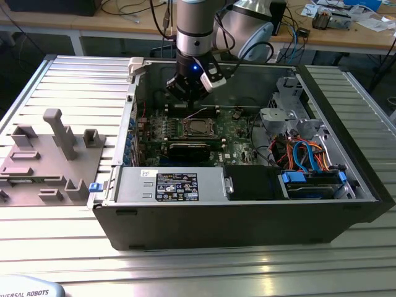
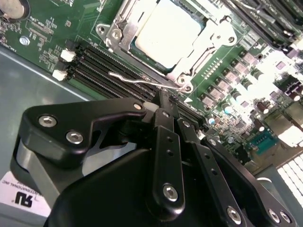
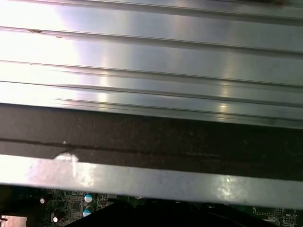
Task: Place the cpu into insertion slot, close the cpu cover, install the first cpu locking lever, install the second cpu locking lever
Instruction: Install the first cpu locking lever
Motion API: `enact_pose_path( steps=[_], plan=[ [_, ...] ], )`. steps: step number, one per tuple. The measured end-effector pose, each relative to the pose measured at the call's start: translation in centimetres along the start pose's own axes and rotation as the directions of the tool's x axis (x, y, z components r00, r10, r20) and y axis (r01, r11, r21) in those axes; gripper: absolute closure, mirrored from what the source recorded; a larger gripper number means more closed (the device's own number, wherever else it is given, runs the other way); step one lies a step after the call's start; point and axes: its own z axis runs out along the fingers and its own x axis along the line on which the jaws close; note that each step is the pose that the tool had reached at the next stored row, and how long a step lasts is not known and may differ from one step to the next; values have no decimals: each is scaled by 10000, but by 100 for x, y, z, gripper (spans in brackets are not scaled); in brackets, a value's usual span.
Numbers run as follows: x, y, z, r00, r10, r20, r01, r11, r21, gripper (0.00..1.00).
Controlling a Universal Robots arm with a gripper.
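Observation:
The cpu [image 2: 165,33] lies flat in the insertion slot [image 2: 112,37] on the green motherboard; in the exterior view the cpu [image 1: 198,129] sits mid-board. The silvery cpu cover [image 2: 215,40] is down around it, the chip's top showing through its window. A thin wire locking lever [image 2: 135,80] runs along the slot's back side and stands slightly raised. My gripper [image 2: 163,98] has its black fingers [image 2: 166,142] pressed together, tips right at that lever; whether they pinch it I cannot tell. In the exterior view the gripper [image 1: 189,94] hangs just behind the slot.
Black memory slots [image 2: 102,59] lie between gripper and slot. The open case holds a power supply [image 1: 173,184] in front and a drive cage with cables [image 1: 306,158] at the exterior view's right. A grey fixture [image 1: 49,154] stands on the ribbed table [image 3: 151,56].

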Motion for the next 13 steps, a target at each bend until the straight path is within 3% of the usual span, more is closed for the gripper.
enact_pose_path(
  steps=[13],
  plan=[
    [-136, -16, 114, 10000, -37, -4, 37, 10000, 12, 89]
  ],
)
